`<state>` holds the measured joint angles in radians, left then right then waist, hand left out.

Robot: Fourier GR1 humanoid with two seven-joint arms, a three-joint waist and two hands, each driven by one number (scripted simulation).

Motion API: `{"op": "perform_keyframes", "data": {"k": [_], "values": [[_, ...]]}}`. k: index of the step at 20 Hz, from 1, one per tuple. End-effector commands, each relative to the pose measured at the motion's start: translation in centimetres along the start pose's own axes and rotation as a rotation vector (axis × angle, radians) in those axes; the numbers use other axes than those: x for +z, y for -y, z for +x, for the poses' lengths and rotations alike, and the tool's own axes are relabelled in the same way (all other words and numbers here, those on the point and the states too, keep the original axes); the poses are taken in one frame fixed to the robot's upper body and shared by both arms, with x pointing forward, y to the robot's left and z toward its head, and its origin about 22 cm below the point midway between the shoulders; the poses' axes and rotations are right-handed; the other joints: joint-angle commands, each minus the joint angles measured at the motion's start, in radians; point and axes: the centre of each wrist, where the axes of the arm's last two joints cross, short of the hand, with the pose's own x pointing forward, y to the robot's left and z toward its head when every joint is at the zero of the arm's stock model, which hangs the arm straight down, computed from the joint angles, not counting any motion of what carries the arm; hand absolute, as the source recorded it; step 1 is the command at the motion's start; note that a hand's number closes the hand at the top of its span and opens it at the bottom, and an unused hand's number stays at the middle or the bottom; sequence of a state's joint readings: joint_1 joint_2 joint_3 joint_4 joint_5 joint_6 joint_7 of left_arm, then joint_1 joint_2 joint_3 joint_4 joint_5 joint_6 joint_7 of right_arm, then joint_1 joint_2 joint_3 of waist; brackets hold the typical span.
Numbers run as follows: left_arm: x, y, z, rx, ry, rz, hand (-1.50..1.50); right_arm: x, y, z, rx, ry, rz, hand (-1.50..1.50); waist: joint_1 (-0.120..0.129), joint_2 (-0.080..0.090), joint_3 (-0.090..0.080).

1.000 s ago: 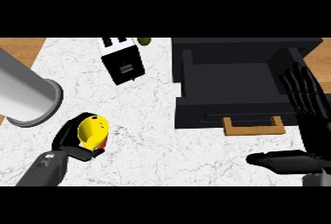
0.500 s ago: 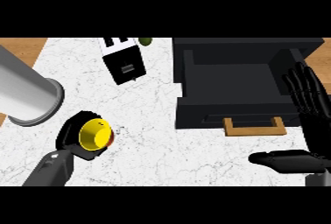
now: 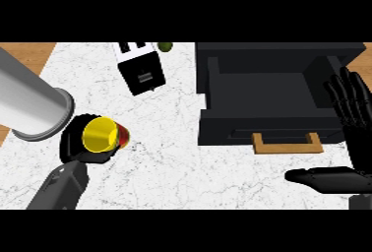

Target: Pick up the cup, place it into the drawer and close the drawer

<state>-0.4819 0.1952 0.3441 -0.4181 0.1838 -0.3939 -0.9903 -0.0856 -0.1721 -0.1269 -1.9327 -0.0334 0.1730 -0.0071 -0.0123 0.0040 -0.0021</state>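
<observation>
Now we see our left hand (image 3: pixel 81 147) curled round the yellow cup (image 3: pixel 102 134), at the counter's (image 3: pixel 174 162) left; the open drawer (image 3: pixel 269 81) lies well to its right, beside our open, resting right hand (image 3: pixel 349 106).

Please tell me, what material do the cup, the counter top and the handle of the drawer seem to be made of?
The cup, which the left hand holds, looks like glossy plastic or glazed ceramic: bright yellow inside, a red edge outside. The counter top looks like polished marble or a stone imitation: white with grey veins. The drawer handle looks like wood, a matte light brown against the black drawer.
</observation>
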Motion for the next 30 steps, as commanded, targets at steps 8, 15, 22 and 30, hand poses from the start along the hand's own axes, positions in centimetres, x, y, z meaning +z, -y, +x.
{"op": "perform_keyframes", "data": {"k": [8, 15, 22, 30], "values": [[-9.2, 7.9, 3.5, 0.018, 0.187, -0.233, 1.5, 1.0, -0.1, -0.4, 0.011, -0.02, -0.029, -1.5, 0.018, -0.01, 0.003], [-12.2, 17.5, 6.7, -0.017, 0.196, -0.305, 1.5, 1.2, -0.4, -0.7, 0.011, -0.021, -0.033, -1.5, 0.018, -0.01, 0.003], [-15.4, 23.7, 11.5, -0.085, 0.177, -0.382, 1.5, 2.1, 1.1, -0.2, -0.006, -0.021, -0.046, -1.5, 0.006, -0.007, 0.002], [-19.4, 31.4, 14.4, -0.167, 0.14, -0.362, 1.5, 0.5, 0.6, -1.3, -0.011, -0.014, -0.016, -1.5, -0.008, -0.001, 0.003]]}}
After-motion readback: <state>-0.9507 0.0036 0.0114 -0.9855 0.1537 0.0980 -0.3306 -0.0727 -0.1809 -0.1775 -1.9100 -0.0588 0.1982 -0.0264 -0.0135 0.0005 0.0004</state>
